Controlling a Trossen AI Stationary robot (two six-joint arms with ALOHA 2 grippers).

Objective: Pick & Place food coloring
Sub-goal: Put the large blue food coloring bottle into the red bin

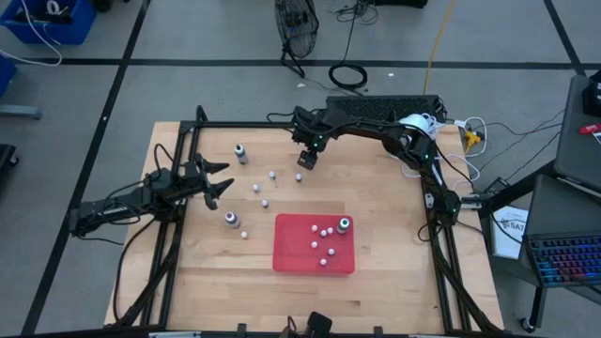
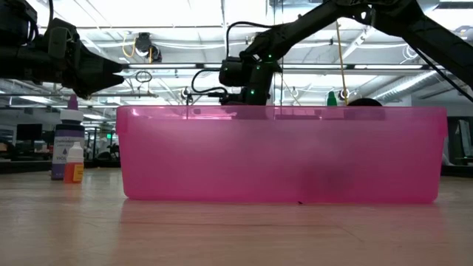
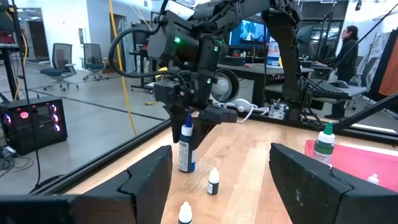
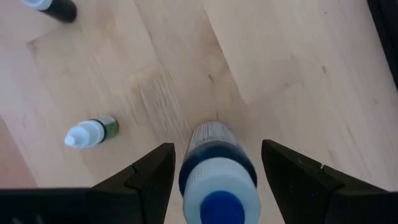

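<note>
My right gripper (image 1: 306, 160) is over the far middle of the table, pointing down, open. Its fingers stand on either side of a dark bottle with a pale cap and blue tip (image 4: 217, 180); a narrow strip of wood shows on each side. In the left wrist view that bottle (image 3: 185, 152) stands upright on its base. My left gripper (image 1: 218, 185) waits open near the left edge. Another dark bottle (image 1: 241, 152) stands far left, and one (image 1: 230, 219) beside the red tray (image 1: 291, 255). Small whitish bottles (image 1: 264, 202) dot the wood. A green-capped bottle (image 1: 345, 223) and several small ones sit in the tray.
The tray's pink wall (image 2: 281, 155) fills the low view, with a purple-capped bottle (image 2: 69, 148) and a small orange one (image 2: 74, 171) to its left. A small bottle (image 4: 92, 132) stands upright near my right gripper. A black frame (image 1: 178, 150) edges the table.
</note>
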